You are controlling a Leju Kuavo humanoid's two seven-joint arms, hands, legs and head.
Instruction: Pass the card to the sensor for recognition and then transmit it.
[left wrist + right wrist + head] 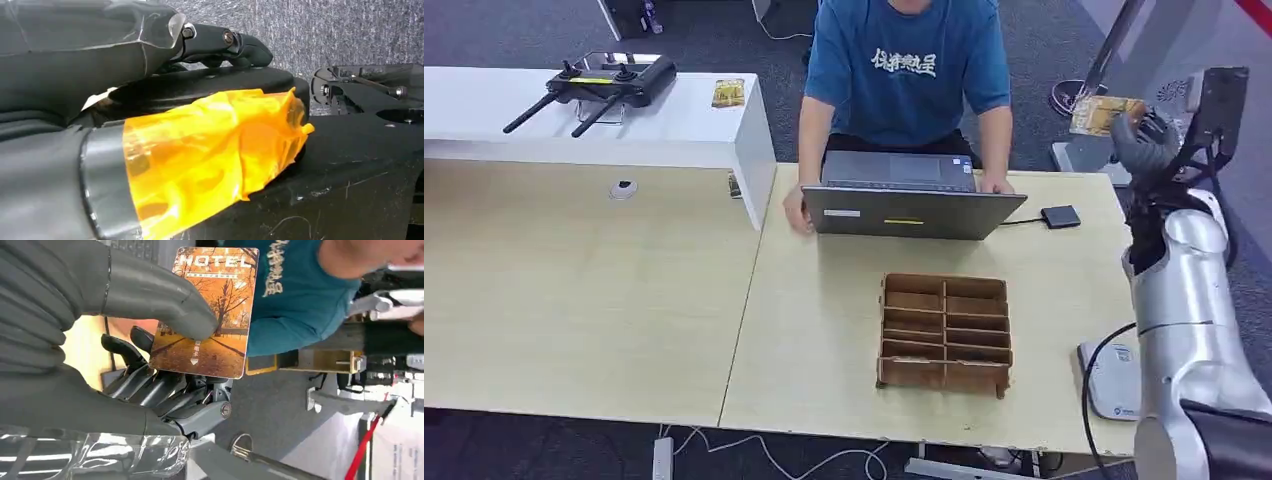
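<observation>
My right hand is raised at the far right, beyond the table's right edge. It pinches a hotel card printed with orange autumn trees. In the right wrist view the thick grey thumb presses on the card and the darker fingers lie behind it. A small black sensor pad lies on the table to the right of the laptop, joined to it by a cable, well below and left of the card. My left hand hangs low with an orange-taped thumb and holds nothing.
A person in a blue shirt sits behind an open laptop. A brown divided box stands mid-table. A white device lies at the table's right front corner. On the white counter are a remote controller and another card.
</observation>
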